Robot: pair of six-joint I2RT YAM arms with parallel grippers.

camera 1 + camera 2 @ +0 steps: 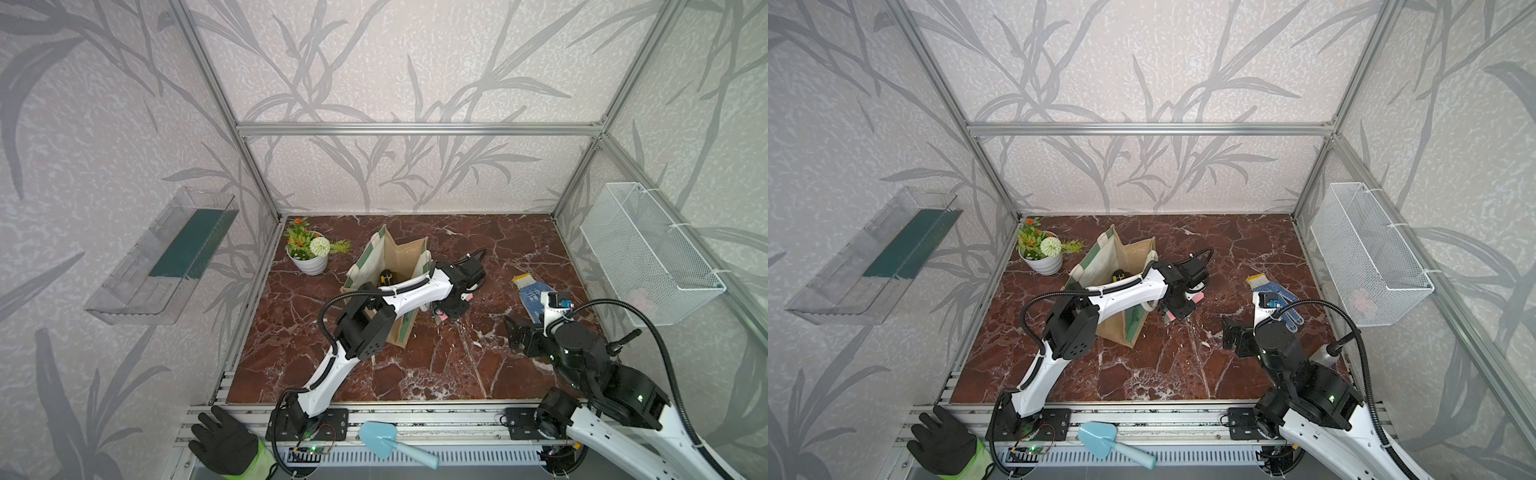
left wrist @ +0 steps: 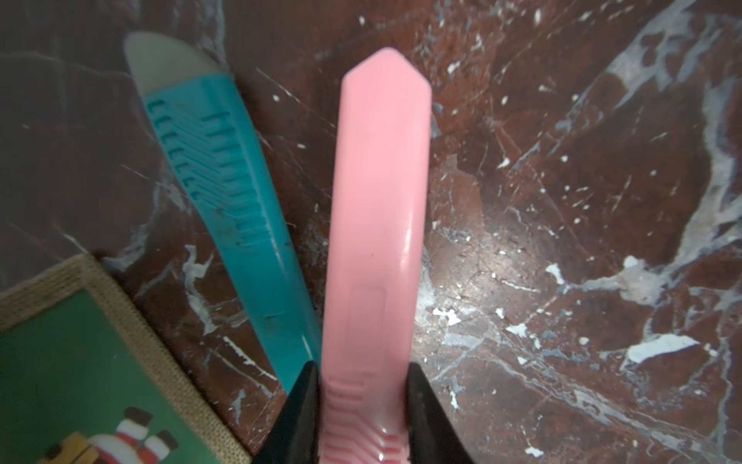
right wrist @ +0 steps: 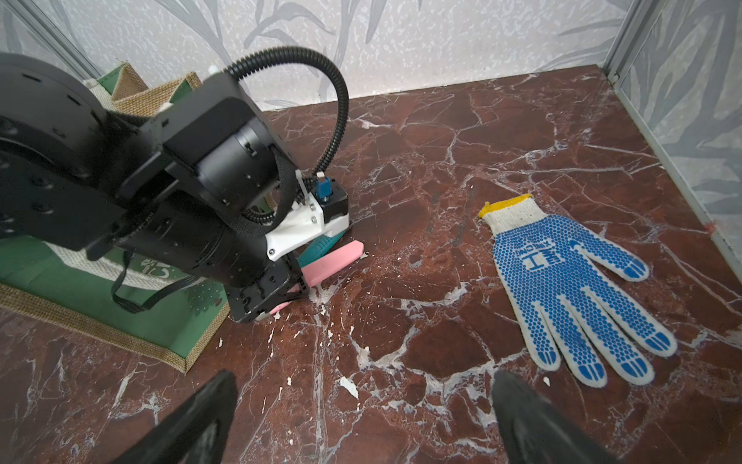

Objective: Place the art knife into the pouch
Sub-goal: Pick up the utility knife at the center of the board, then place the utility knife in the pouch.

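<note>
My left gripper (image 2: 363,373) is shut on the ribbed end of a pink art knife (image 2: 377,221), held low over the marble table just right of the pouch. A second, teal art knife (image 2: 225,193) lies on the table right beside it. In the right wrist view the pink art knife (image 3: 333,259) sticks out from under the left wrist, with the teal art knife (image 3: 325,243) behind it. The pouch (image 1: 399,257), tan jute with green panels, stands open; a yellow-and-black object (image 1: 386,276) lies inside it. My right gripper (image 3: 361,401) hovers open and empty over bare table.
A blue-dotted work glove (image 3: 562,281) lies flat on the table's right side. A potted plant (image 1: 309,253) stands at the back left. A white wire basket (image 1: 652,253) and a clear shelf (image 1: 162,257) hang on the side walls. A black glove (image 1: 226,444) and a blue scoop (image 1: 386,442) lie on the front rail.
</note>
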